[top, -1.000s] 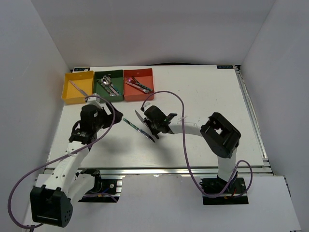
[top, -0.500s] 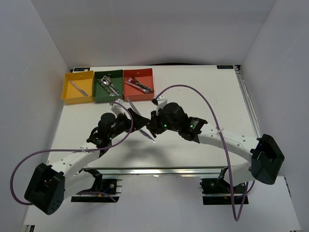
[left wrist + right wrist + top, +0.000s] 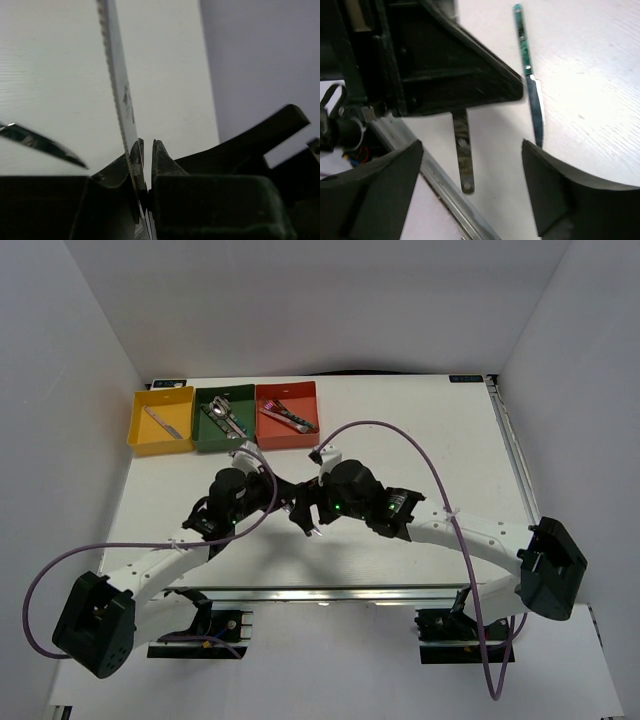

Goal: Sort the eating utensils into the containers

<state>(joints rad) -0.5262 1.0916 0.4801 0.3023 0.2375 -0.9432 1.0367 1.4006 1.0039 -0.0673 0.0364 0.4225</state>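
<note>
I see a white table (image 3: 430, 440) boxed in by plain white panels: back wall (image 3: 320, 300), left wall (image 3: 50, 440), right wall (image 3: 590, 390). An aluminium rail (image 3: 300, 592) edges its near side. Lighting even; shadows soft.

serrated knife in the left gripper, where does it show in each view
top external: cannot be picked out, hidden at the left gripper mid-table.
left wrist: serrated knife rises from the shut jaws to the top edge, left of centre.
right wrist: only its riveted handle pokes out below the dark gripper, lower centre.
shared landmark: the left gripper clamped on it.
</note>
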